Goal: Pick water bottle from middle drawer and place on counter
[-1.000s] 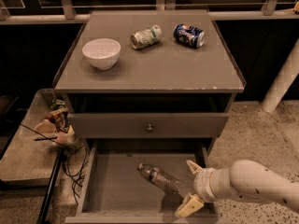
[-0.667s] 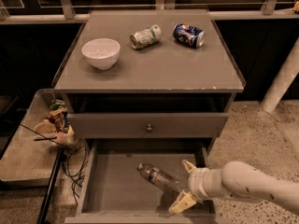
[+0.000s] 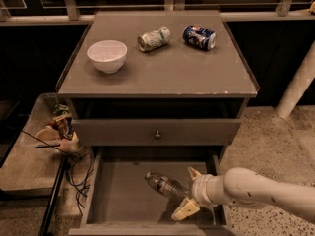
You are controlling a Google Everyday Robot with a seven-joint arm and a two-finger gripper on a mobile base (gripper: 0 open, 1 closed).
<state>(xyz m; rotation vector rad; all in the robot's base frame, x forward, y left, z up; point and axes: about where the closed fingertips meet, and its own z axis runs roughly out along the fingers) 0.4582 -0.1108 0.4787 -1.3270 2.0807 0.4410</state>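
Observation:
The water bottle [image 3: 165, 184] lies on its side on the floor of the open middle drawer [image 3: 118, 193], cap end towards the left. My gripper [image 3: 189, 192] reaches in from the right at the bottle's right end. Its two pale fingers [image 3: 183, 210] are spread, one behind and one in front of the bottle's base. The white arm [image 3: 261, 191] runs off to the right. The counter [image 3: 157, 75] is above, with nothing of the bottle on it.
On the counter stand a white bowl [image 3: 107, 56], a green-white can [image 3: 153, 38] and a blue can [image 3: 199, 37], both on their sides. A closed drawer front with a knob [image 3: 157, 134] is above the open drawer. A cluttered low shelf [image 3: 44, 141] is at left.
My gripper has slid left along the drawer, closer around the bottle's base. The bottle has not moved.

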